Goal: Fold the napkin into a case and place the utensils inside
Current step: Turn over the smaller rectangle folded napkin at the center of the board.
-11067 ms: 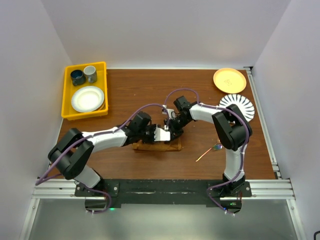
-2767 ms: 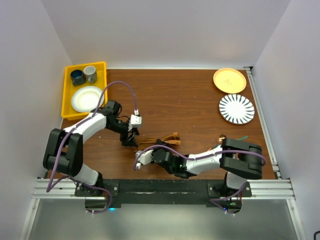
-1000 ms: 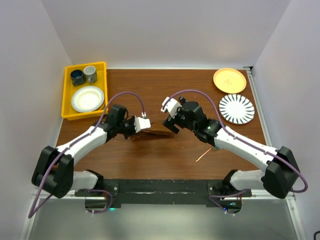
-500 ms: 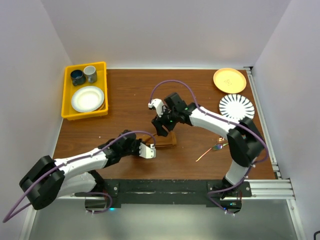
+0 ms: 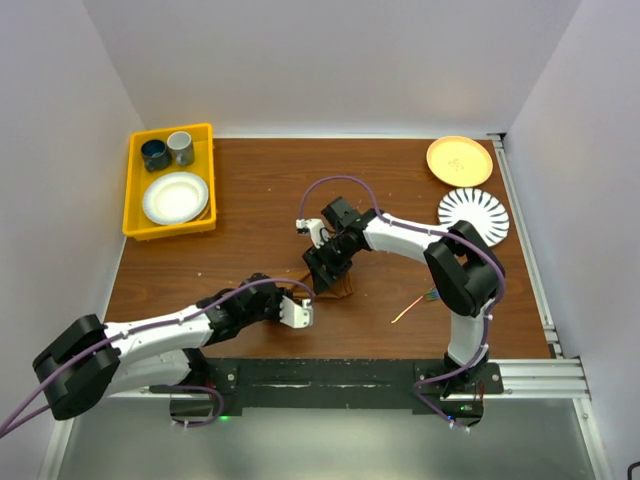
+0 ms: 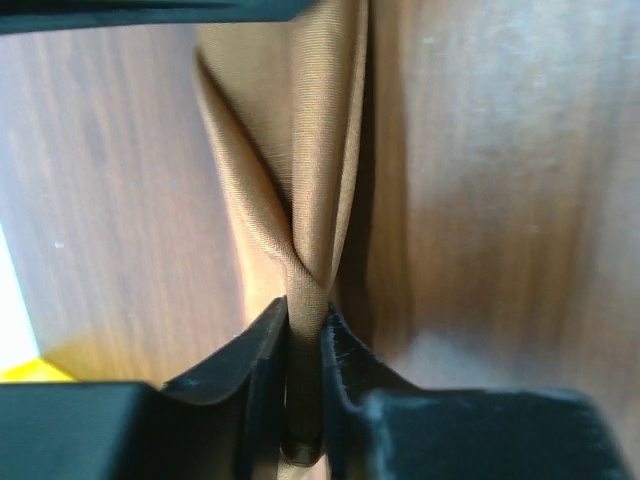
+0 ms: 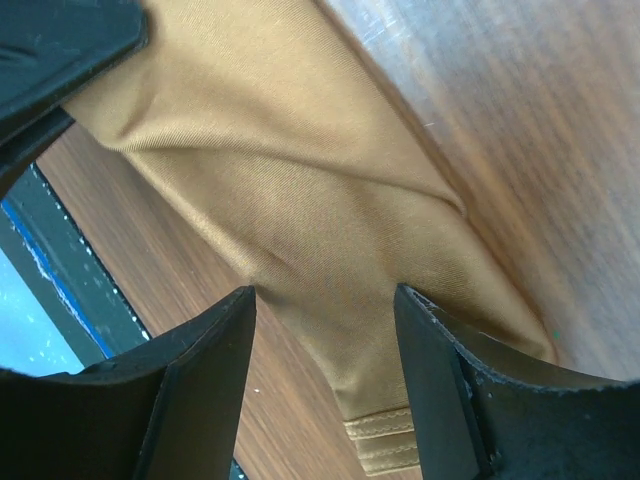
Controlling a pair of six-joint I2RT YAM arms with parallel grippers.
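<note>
Pinched napkin [image 6: 300, 170], lengthwise away from left gripper [image 6: 303, 335]

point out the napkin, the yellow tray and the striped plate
napkin [image 7: 300, 200]: right wrist view, middle of the cloth
yellow tray [image 5: 129, 190]: top view, its left wall
striped plate [image 5: 475, 212]: top view, its centre

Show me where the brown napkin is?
Top view: the napkin sits bunched on the table, front and middle, pinched by the left hand, under the right hand, left of the utensils.
</note>
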